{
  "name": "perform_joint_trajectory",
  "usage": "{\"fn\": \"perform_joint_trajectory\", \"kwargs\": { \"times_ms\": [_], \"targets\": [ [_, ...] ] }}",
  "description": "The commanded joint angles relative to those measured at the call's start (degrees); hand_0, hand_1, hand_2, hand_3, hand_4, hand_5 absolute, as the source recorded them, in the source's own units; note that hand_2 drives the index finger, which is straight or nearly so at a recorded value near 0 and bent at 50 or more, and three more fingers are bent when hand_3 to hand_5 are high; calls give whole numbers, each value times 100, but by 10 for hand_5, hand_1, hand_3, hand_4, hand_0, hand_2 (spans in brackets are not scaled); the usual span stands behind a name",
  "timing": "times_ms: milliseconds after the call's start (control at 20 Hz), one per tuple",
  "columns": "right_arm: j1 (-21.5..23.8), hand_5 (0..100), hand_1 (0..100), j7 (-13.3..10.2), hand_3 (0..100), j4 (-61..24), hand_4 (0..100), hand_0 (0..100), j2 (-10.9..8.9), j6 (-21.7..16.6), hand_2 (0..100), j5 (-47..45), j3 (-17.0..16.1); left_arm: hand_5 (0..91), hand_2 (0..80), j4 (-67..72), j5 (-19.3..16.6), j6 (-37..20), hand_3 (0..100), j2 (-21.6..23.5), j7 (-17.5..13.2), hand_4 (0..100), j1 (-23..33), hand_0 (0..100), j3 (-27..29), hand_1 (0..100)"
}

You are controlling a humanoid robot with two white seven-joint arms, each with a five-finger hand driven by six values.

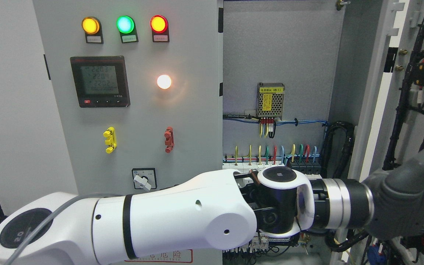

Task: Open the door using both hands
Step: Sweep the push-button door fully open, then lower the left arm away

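A grey electrical cabinet fills the view. Its left door [138, 110] is closed and carries four lit lamps, a meter and a rotary switch. The right door [372, 110] stands swung open to the right, with its wired inner face [418, 95] showing. The cabinet interior [282, 48] is exposed. My white left arm [182, 217] comes in from the lower left and reaches across to the right. Its grey left hand [407, 198] sits low against the open door's inner side. The right arm is out of view.
Inside the cabinet are a power supply module [270, 100], a row of terminals with coloured wires [271, 156] and a black cable bundle [339, 147]. A white wall [9, 110] lies to the left of the cabinet.
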Motion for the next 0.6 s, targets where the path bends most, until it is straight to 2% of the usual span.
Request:
{"fn": "perform_joint_trajectory", "kwargs": {
  "times_ms": [0, 100, 150, 301, 401, 451, 551],
  "targets": [
    [5, 0, 0, -2, 0, -1, 0, 0, 6, -2, 0, 8, 0, 0, 0, -480, -1712, 1083, 0, 1319, -540, 29, 1696, 0, 1962, 0],
    [-4, 0, 0, -2, 0, -1, 0, 0, 6, -2, 0, -1, 0, 0, 0, -804, -2057, 1813, 0, 1713, -883, 29, 2400, 0, 2746, 0],
    [5, 0, 0, -2, 0, -1, 0, 0, -2, -2, 0, 8, 0, 0, 0, -971, -2111, 2026, 0, 2002, -989, 29, 2586, 0, 2923, 0],
    [5, 0, 0, -2, 0, -1, 0, 0, -2, -2, 0, -1, 0, 0, 0, -1464, -2120, 2080, 0, 3214, -1297, 29, 2938, 0, 3004, 0],
    [5, 0, 0, -2, 0, -1, 0, 0, 6, -2, 0, -1, 0, 0, 0, -1518, -2129, 2080, 0, 3909, -1639, 29, 3167, 0, 3030, 0],
    [5, 0, 0, -2, 0, -1, 0, 0, 6, -2, 0, -1, 0, 0, 0, -1518, -2181, 2080, 0, 4182, -1832, 29, 3325, 0, 3091, 0],
    [5, 0, 0, -2, 0, -1, 0, 0, -2, -2, 0, -1, 0, 0, 0, -1501, -2532, 2072, 0, 4527, -2202, 29, 3737, 0, 3311, 0]
  ]
}}
